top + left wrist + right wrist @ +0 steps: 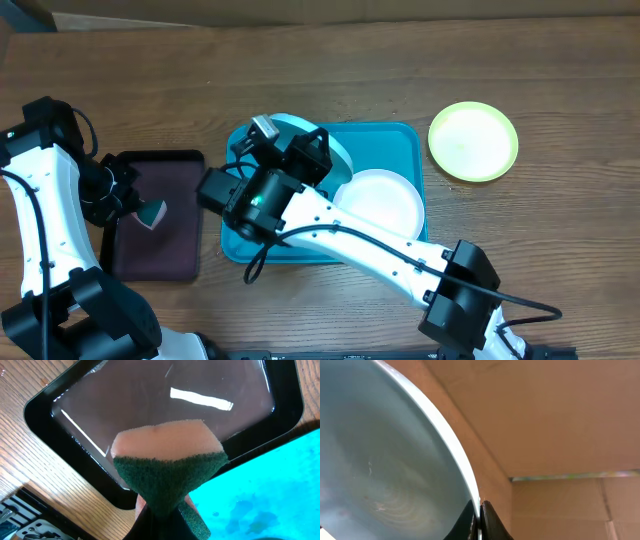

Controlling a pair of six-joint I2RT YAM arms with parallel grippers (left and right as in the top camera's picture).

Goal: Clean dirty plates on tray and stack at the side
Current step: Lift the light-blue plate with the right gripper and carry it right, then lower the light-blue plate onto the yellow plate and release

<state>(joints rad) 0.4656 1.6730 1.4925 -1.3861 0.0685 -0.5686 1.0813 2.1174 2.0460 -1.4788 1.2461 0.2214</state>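
Note:
My right gripper [318, 160] is shut on the rim of the light blue plate [335, 150] and holds it tilted above the teal tray [405, 145]. In the right wrist view the plate [385, 460] fills the left side, its rim pinched between the jaws [480, 512]. The white plate [385, 200] lies in the tray's right part. The yellow-green plate [473, 141] lies on the table to the right of the tray. My left gripper [140, 210] is shut on a green-and-pink sponge [167, 465] above the dark tray [150, 405].
The dark maroon-black tray [160, 215] lies left of the teal tray, whose edge [270, 490] shows with faint smears in the left wrist view. Cardboard walls stand behind the table.

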